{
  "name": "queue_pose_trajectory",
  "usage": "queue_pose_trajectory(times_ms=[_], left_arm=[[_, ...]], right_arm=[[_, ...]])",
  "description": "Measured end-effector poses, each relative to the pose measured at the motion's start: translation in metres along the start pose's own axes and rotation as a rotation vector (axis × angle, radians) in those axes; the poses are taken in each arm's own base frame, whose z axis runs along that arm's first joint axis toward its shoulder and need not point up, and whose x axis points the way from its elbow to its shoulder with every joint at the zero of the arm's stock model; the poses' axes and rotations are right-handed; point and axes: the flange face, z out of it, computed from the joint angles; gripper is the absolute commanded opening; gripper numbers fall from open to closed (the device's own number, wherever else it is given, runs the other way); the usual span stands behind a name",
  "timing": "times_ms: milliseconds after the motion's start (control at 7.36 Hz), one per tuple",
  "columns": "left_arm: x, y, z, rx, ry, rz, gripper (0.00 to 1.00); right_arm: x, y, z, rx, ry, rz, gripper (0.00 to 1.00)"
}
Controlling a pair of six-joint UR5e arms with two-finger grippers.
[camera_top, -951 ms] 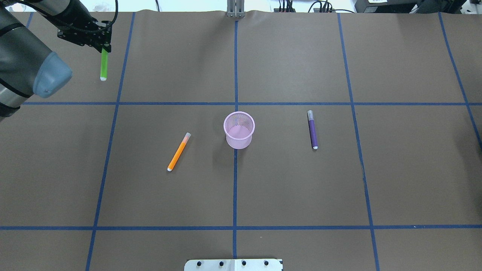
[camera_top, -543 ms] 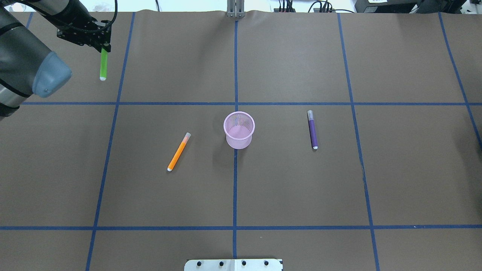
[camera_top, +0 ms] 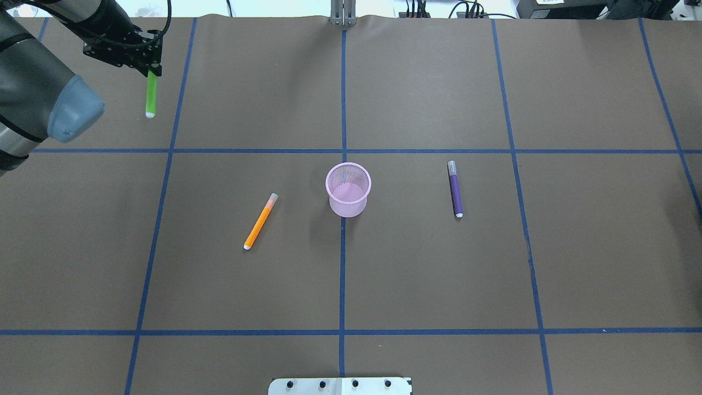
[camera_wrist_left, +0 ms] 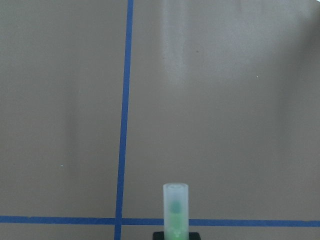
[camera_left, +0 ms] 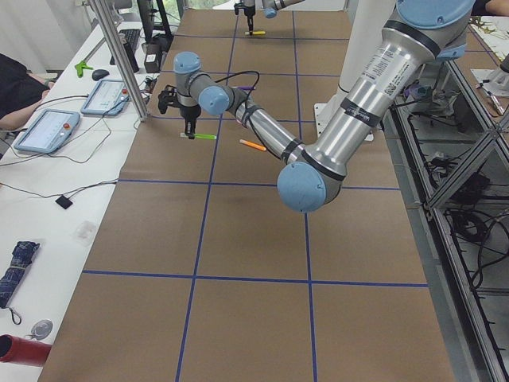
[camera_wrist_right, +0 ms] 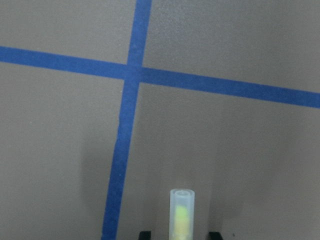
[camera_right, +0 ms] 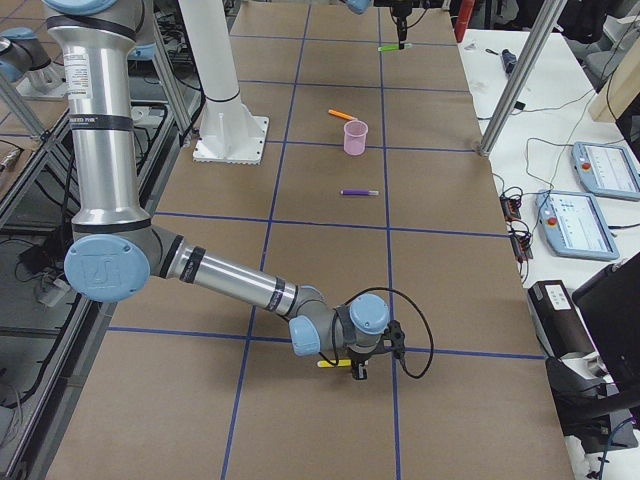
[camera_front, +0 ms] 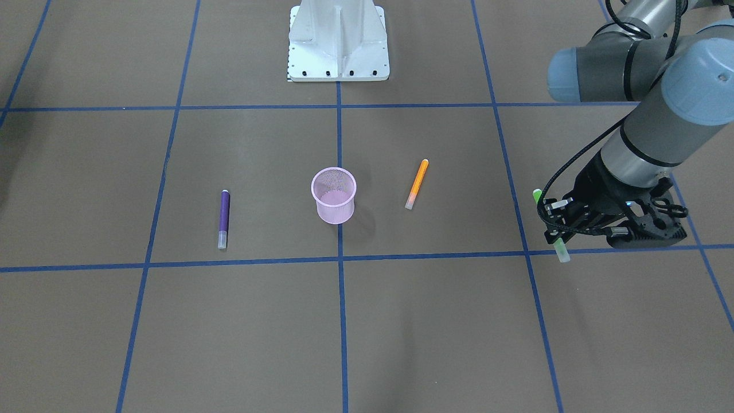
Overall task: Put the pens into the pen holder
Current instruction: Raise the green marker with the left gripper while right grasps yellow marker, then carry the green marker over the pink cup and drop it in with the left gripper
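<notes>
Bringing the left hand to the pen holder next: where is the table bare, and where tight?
Tight only beside the pen holder: orange pen on its left, purple pen on its right. Bare: the row nearest the robot's base, the far squares beyond the holder, and between the green pen at the left hand and the orange pen.

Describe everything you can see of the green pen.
The green pen is a slim, bright-green, plastic-looking stick with a translucent whitish cap at one end and a small white tip at the other. The left gripper clamps it near the cap, far out on the robot's left. It sits roughly level; whether it touches the table is unclear.
</notes>
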Motion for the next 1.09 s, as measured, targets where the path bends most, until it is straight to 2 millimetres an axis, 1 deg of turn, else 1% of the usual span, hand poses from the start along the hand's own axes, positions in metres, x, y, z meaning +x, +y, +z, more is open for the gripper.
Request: queue_pose_trajectory(times_ms=[136,543,679,951,1087], left_arm=[[0.000,0.000,0.000,0.000,0.000,0.000,0.00],[0.000,0.000,0.000,0.000,0.000,0.000,0.00],[0.002,0.000,-0.001,0.001,0.002,0.000,0.00],[0.010,-0.001,-0.006,0.010,0.003,-0.022,0.00],[0.020,0.001,-0.012,0.035,0.003,-0.047,0.00]], right_arm=[[0.000,0.000,0.000,0.001,0.000,0.000,0.00],[-0.005,-0.005,-0.004,0.010,0.001,-0.011,0.00],[-0.008,-0.009,-0.007,0.017,0.000,-0.015,0.00],[-0.020,-0.026,-0.024,0.046,-0.031,-0.027,0.00],[-0.022,-0.035,-0.039,0.067,-0.064,-0.018,0.00]])
